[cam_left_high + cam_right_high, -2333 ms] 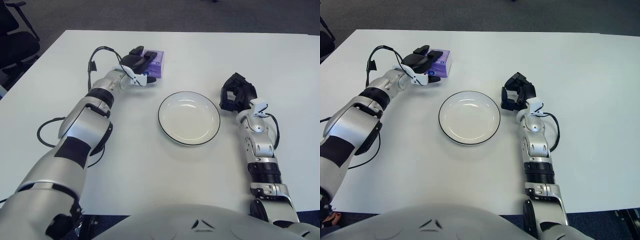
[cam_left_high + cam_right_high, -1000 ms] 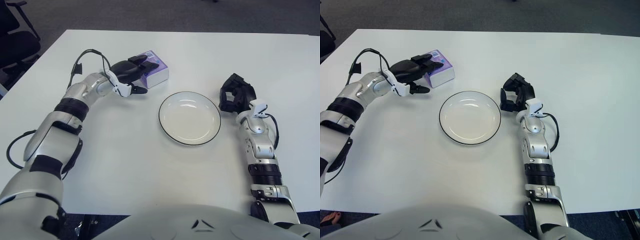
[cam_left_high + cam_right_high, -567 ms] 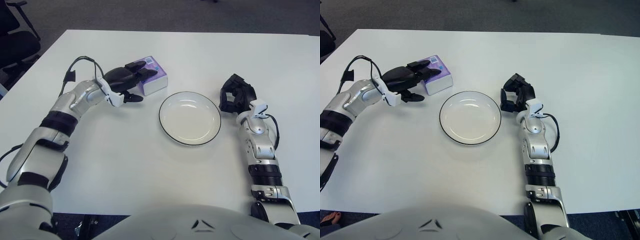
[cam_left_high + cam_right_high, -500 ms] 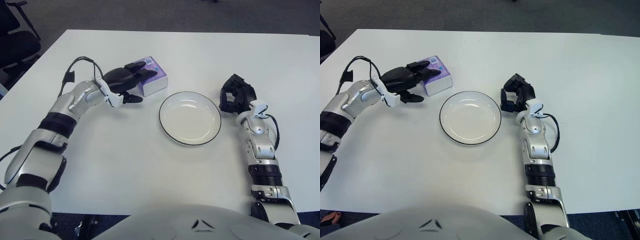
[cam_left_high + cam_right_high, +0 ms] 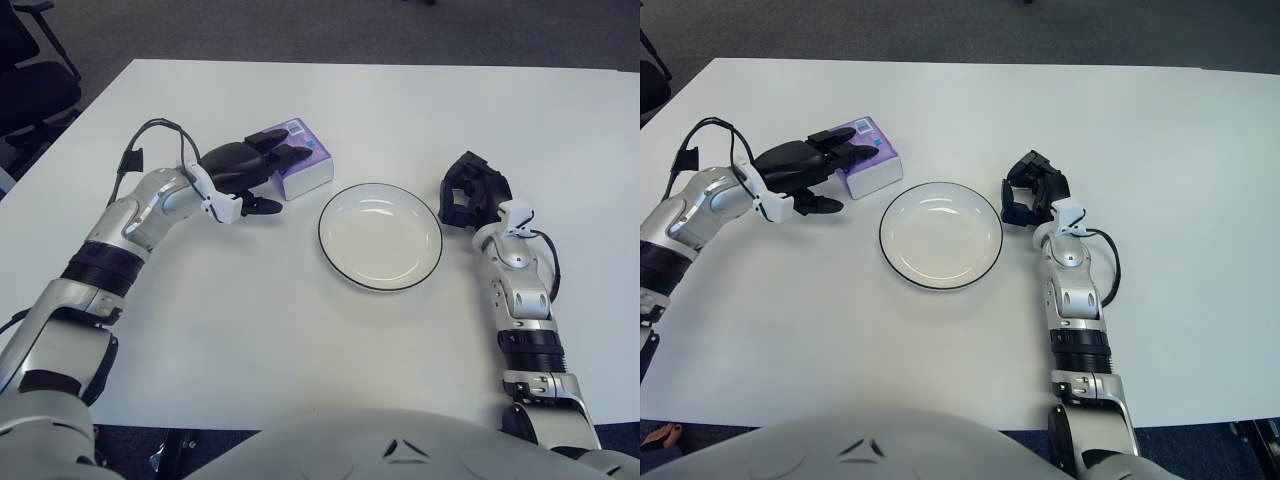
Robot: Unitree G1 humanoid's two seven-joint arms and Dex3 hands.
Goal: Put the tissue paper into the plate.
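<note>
**Tissue pack under my left hand, plate waiting empty**

Tissue paper (image 5: 303,162), a small purple-and-white pack, lies flat on the white tabletop (image 5: 300,330) just up and to the left of the plate (image 5: 380,236), near its rim but not touching it. My left hand (image 5: 240,175) reaches over the pack from the left. Its dark fingers (image 5: 283,152) stretch across the pack's top, and the thumb pokes out lower down, on the near side. They touch the top, I judge, but I cannot tell whether this counts as a real grip or only a press from above.

The step in hand is taking hold of the pack or dragging it toward the plate. Next I would need a firm pinch across its sides, a lift clear of the raised black rim, a short carry to the right, and a release over the bowl of the plate.

My right hand (image 5: 470,192) shows just right of the plate with its fingers curled and empty, idle. A black cable loops off my left forearm. Part of a dark chair (image 5: 30,70) stands off the far-left corner. Nothing lies between pack and plate.
</note>
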